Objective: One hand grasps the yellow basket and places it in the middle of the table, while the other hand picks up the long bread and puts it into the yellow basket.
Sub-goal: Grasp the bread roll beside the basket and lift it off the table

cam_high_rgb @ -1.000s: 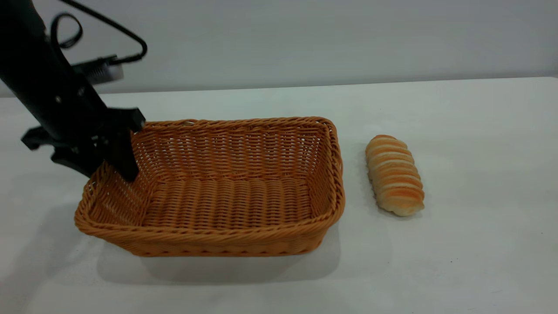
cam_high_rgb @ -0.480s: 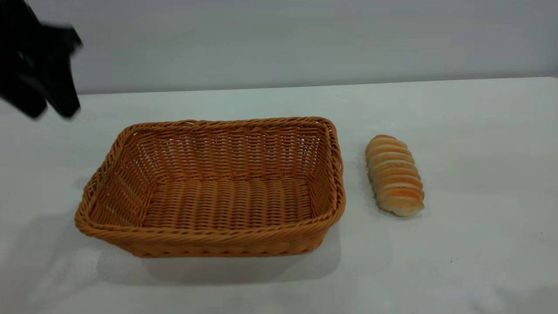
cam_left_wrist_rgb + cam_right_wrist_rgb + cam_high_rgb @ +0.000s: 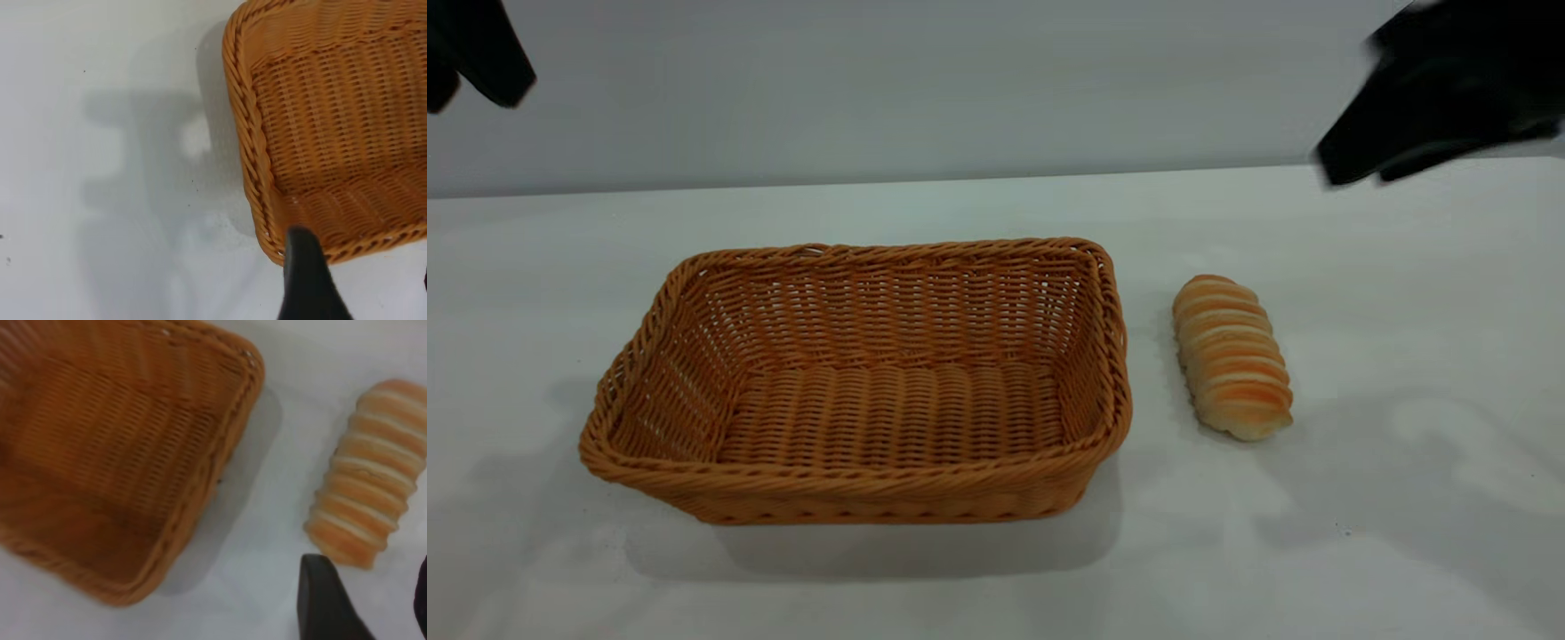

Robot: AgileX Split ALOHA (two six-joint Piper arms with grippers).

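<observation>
Basket sits empty on the table, bread just right of it. Right gripper high beyond the bread, left gripper far off; right jaws part open, left open. Your risk: a skewed descent rolls the loaf away.

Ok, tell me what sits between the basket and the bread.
Nothing: only bare white table separates the basket from the bread, as the exterior view and right wrist view show.
</observation>
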